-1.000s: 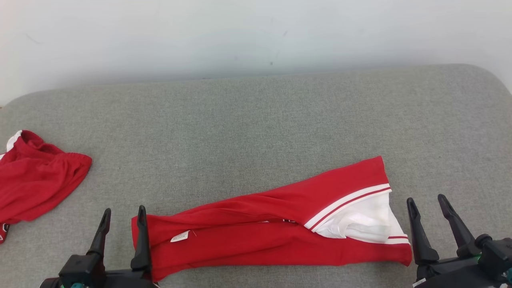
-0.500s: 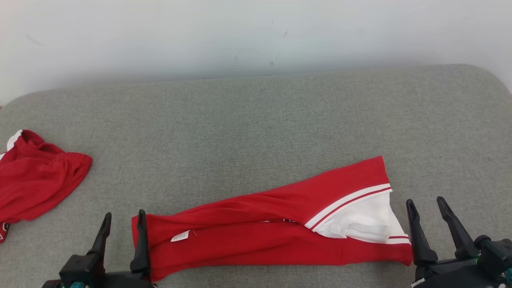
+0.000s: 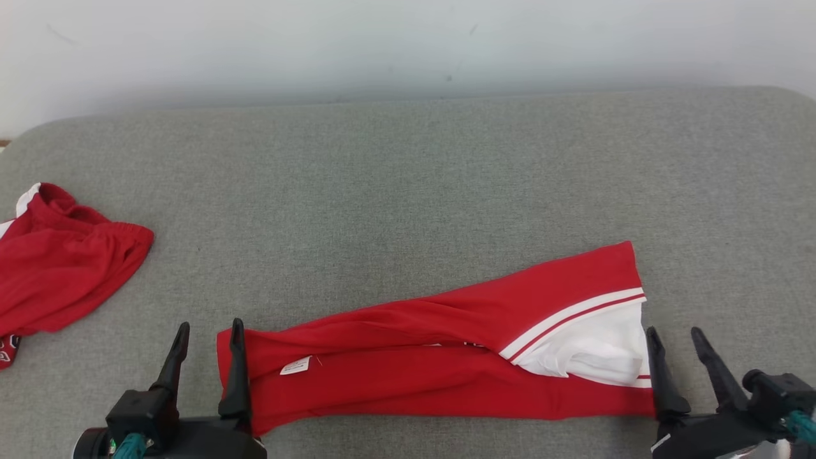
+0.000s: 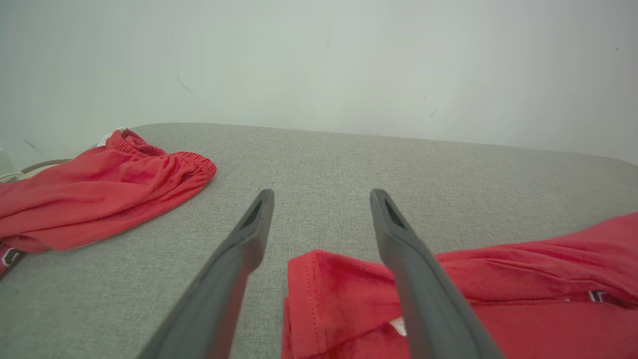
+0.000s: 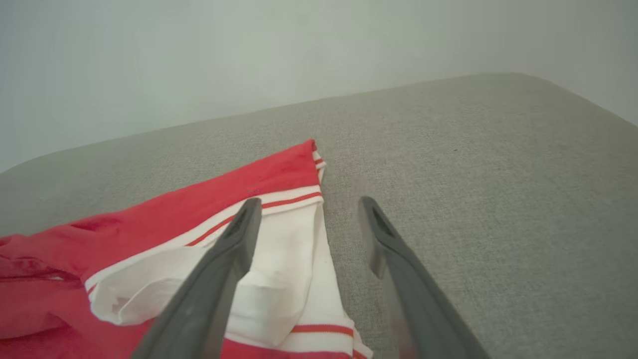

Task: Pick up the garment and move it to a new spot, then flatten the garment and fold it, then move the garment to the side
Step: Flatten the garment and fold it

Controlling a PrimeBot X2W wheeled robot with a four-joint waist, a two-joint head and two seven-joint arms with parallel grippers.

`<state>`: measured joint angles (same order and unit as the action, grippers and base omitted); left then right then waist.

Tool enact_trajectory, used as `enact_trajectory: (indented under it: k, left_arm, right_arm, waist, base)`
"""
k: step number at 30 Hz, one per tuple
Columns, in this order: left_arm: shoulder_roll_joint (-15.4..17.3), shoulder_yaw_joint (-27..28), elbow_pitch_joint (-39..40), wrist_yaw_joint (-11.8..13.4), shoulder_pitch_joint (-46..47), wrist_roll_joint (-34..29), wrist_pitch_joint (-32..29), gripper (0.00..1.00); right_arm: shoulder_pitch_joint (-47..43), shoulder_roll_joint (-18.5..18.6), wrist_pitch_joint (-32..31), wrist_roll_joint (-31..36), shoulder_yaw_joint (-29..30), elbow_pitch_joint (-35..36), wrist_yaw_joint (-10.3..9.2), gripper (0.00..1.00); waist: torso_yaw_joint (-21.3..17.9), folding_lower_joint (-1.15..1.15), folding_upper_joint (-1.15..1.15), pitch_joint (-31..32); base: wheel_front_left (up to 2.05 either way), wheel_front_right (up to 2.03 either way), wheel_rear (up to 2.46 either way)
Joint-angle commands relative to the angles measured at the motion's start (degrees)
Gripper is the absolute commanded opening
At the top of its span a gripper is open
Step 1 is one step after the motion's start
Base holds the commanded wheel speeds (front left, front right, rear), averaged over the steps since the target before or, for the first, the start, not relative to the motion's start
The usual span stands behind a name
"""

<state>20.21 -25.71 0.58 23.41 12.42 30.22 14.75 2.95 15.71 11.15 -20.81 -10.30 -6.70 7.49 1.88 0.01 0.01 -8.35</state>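
Observation:
The garment (image 3: 421,363) is red with a white, red-striped part at its right end. It lies folded into a long band across the front of the grey cushion (image 3: 408,191). My left gripper (image 3: 210,329) stands open at the band's left end, its inner finger over the red corner (image 4: 339,294). My right gripper (image 3: 674,333) is open at the right end, and its inner finger overlaps the white edge (image 5: 294,264). Nothing is held in either one.
A second red garment (image 3: 57,268) lies crumpled at the cushion's left edge, also seen as red cloth (image 4: 94,189) in the left wrist view. A pale wall (image 3: 408,44) runs behind the cushion. Bare grey cushion stretches behind and to the right of the band.
The head camera has shifted, so the whole scene sits slightly differently. Both grippers now reach the garment's ends, the right one closing its small gap to the white edge. Both stay open.

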Motion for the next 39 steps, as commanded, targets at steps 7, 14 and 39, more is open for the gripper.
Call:
enact_trajectory:
  k: [7, 14, 39]
  left_arm:
    - [-1.0, -0.2, -0.8, -0.6, 1.9, -0.6, 0.4, 1.00]
    - [-1.3, 0.1, -1.0, -0.7, 2.5, -1.1, 0.4, 1.00]
    - [-3.2, 3.2, 0.2, -1.9, 2.5, -3.4, 0.4, 1.00]
  right_arm:
    - [4.7, -0.1, 2.2, -2.9, -2.8, -13.0, 0.00, 1.00]
    - [8.8, -0.2, 2.8, -6.3, -5.9, -21.4, 0.00, 1.00]
    - [4.9, 9.7, 4.1, -8.0, 15.9, -18.7, -0.04, 0.00]
  waist:
    - [1.4, -0.01, -0.01, -2.0]
    - [1.7, -0.01, -0.01, -2.8]
    - [-0.8, -0.01, -0.01, -5.8]
  base:
    - [0.00, 0.00, 0.00]
    - [0.00, 0.00, 0.00]
    - [0.00, 0.00, 0.00]
